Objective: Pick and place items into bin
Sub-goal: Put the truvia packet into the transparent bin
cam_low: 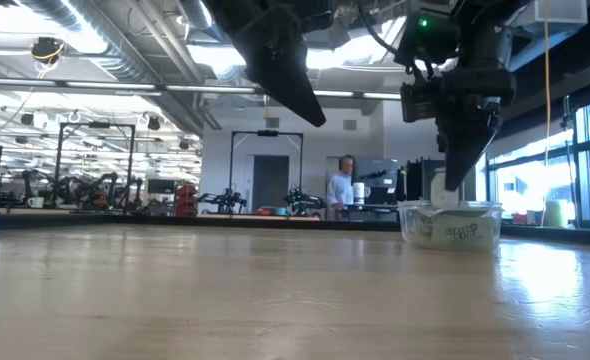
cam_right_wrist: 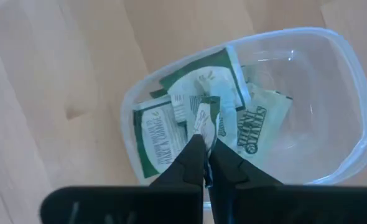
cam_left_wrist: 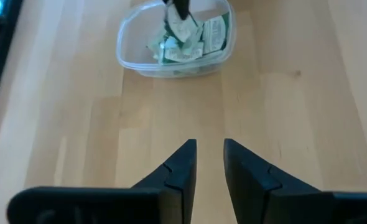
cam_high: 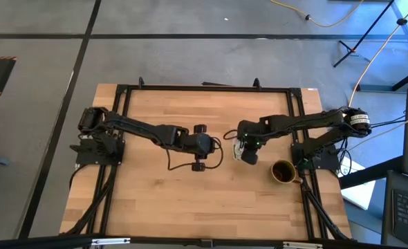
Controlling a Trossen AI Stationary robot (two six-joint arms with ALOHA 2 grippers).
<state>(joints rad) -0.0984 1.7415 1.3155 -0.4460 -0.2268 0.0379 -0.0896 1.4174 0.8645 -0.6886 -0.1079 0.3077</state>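
While the left claw (cam_left_wrist: 209,163) hangs above bare table (cam_high: 190,207) with its fingers slightly apart, the right claw (cam_right_wrist: 206,163) points straight down over the bin (cam_right_wrist: 351,93), pinched on one packet (cam_right_wrist: 206,118). Directly below it, more packets (cam_right_wrist: 153,138) lie heaped in the bin. Only the high view shows the brown mug (cam_high: 283,171) just beside the right claw.

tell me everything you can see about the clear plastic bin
The bin is a small see-through plastic tub with rounded corners and a thin rim, standing upright on the wooden table, right of centre beside a dark mug. Several green and white packets lie in it. The right gripper hangs over it, pinching one packet. The left gripper hovers apart, slightly open and empty.
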